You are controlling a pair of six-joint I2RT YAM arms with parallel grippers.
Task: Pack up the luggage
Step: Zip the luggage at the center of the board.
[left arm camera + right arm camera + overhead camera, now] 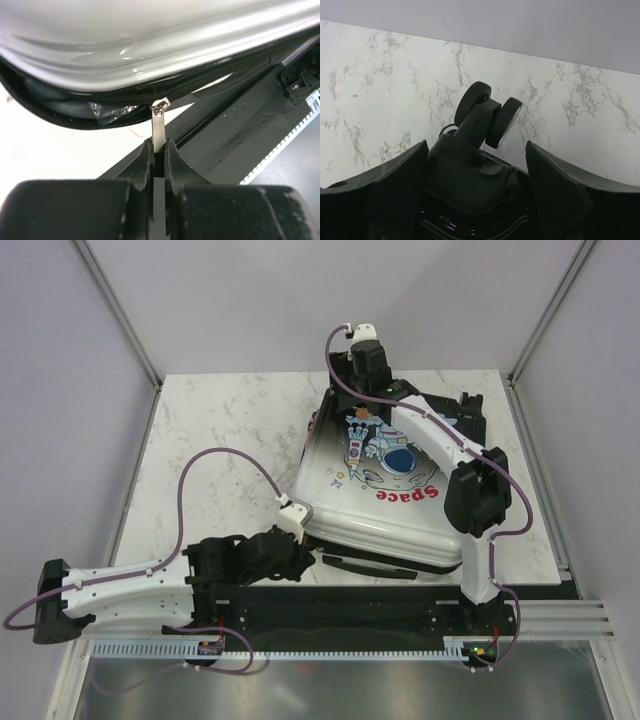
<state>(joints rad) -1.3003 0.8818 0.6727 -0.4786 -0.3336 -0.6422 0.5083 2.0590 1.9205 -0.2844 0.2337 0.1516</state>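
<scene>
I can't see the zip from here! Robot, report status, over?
Left gripper shut on silver metal zipper tab. Right gripper open astride black twin-wheel corner. Lid down on black-to-white hard-shell astronaut suitcase, zip unfinished. Clear plastic scrap in zip gap.

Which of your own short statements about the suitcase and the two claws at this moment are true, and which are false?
1. The left claw is shut on the flat silver metal zipper pull. True.
2. The right claw is clamped shut on a carry handle. False: it is open, with one finger on either side of a wheeled corner.
3. The black-to-white hard-shell suitcase with the astronaut print stands upright on its wheels. False: it lies flat on the white marble-patterned table, print facing up.
4. A black twin wheel shows between the right claw's fingers. True.
</scene>
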